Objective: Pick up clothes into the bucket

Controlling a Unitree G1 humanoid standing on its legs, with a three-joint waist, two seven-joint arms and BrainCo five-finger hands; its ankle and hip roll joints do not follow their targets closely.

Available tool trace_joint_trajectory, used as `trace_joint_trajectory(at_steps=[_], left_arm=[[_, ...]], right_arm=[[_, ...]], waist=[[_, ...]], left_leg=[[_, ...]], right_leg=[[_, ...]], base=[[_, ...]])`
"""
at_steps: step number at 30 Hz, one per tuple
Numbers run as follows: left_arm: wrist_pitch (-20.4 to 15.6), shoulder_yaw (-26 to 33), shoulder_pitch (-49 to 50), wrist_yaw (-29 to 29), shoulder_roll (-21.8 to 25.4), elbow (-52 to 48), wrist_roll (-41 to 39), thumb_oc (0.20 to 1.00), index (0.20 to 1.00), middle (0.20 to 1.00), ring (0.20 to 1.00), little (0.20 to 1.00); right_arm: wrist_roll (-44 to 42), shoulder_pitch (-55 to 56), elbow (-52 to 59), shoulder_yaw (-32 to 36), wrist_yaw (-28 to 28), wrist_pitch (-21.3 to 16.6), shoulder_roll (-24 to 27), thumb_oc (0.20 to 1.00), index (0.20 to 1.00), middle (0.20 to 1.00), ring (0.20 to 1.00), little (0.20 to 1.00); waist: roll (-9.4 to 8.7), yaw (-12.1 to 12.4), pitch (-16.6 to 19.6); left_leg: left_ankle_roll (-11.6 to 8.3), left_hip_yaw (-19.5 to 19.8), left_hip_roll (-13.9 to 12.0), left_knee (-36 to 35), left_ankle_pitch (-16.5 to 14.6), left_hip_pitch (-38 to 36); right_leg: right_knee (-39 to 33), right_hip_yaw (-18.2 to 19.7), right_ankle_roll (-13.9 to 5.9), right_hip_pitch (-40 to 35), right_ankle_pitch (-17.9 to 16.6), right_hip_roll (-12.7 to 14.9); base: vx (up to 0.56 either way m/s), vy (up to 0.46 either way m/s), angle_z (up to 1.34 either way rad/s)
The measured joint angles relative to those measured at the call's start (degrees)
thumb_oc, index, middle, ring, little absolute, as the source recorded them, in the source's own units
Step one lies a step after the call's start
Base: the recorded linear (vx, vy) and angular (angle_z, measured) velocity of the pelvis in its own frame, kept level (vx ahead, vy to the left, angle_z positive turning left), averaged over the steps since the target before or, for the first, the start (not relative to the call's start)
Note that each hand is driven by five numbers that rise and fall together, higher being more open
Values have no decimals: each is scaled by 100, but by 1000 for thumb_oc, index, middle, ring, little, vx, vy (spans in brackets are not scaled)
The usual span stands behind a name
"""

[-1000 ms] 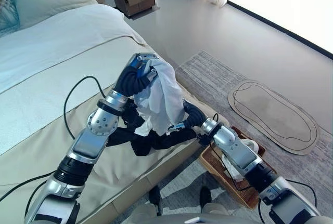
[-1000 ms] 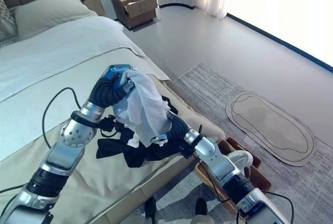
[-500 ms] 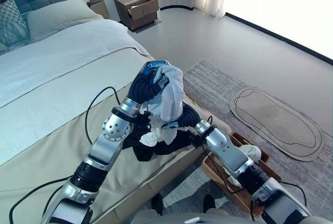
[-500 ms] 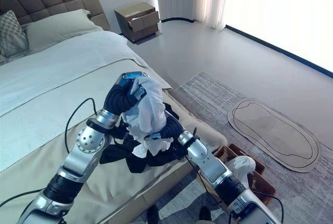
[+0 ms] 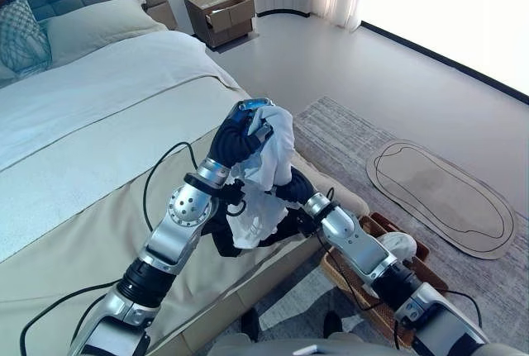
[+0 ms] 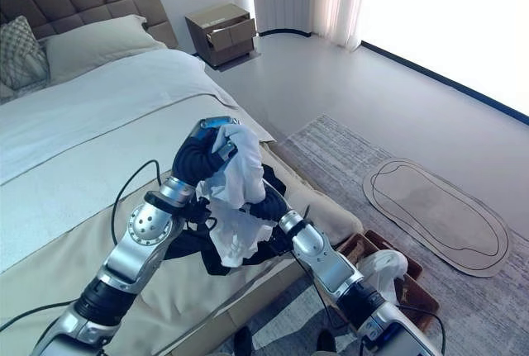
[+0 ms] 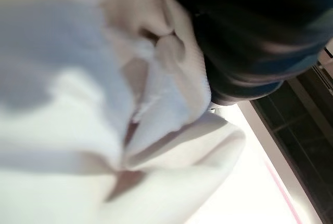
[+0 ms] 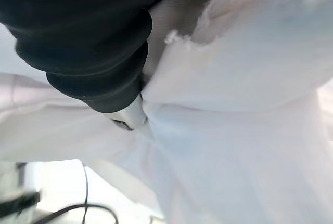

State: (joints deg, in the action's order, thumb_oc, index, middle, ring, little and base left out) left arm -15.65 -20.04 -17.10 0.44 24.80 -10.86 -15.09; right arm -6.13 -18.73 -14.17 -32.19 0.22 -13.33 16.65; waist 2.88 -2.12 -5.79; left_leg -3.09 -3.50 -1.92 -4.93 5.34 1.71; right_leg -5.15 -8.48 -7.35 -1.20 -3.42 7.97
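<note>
Since half a second ago you're holding the white cloth (image 5: 266, 166) up nearly still over the bed (image 5: 83, 141), left hand (image 5: 240, 129) clenched on it, right hand (image 5: 291, 187) fingers hidden, basket (image 5: 372, 310) waiting below.

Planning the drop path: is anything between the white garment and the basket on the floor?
The right hand and forearm sit between the white garment, held up by the left hand, and the wicker basket, which already holds white cloth.

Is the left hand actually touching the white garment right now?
Touching. In the left eye view the left hand is raised above the bed with the white garment bunched against it and hanging down from it.
</note>
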Motion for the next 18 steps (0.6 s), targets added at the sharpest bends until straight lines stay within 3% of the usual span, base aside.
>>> trace_joint_trajectory(at_steps=[8,14,17,18], left_arm=[[15,74,388,2,-82,3,-206,200,200,200,200,200],[-16,148,870,51,-423,126,-271,200,200,200,200,200],[-48,145,1015,53,-665,670,-259,206,206,206,206,206],[-51,145,1041,52,-723,785,-257,1000,1000,1000,1000,1000]], right_arm=[[-12,581,99,766,-163,-50,32,200,200,200,200,200],[-23,1008,547,1487,-375,-271,82,200,200,200,200,200],[-10,1167,541,1683,-394,-336,147,200,200,200,200,200],[-3,1243,546,1689,-429,-345,176,200,200,200,200,200]], waist=[[-4,-22,20],[-12,-35,22],[-16,-36,21],[-21,-48,18]], left_leg=[[1,8,-4,-1,-1,-13],[0,-17,-10,-3,-5,-28],[-4,-35,-25,-4,-12,-37],[-8,-41,-35,-4,-21,-37]], right_leg=[[1,-2,4,-9,4,9],[0,14,3,-12,5,-7],[-12,31,4,-15,6,-9],[-11,38,6,-11,8,-12]], base=[[13,-3,0],[0,0,0],[1,-5,-1],[0,0,0]])
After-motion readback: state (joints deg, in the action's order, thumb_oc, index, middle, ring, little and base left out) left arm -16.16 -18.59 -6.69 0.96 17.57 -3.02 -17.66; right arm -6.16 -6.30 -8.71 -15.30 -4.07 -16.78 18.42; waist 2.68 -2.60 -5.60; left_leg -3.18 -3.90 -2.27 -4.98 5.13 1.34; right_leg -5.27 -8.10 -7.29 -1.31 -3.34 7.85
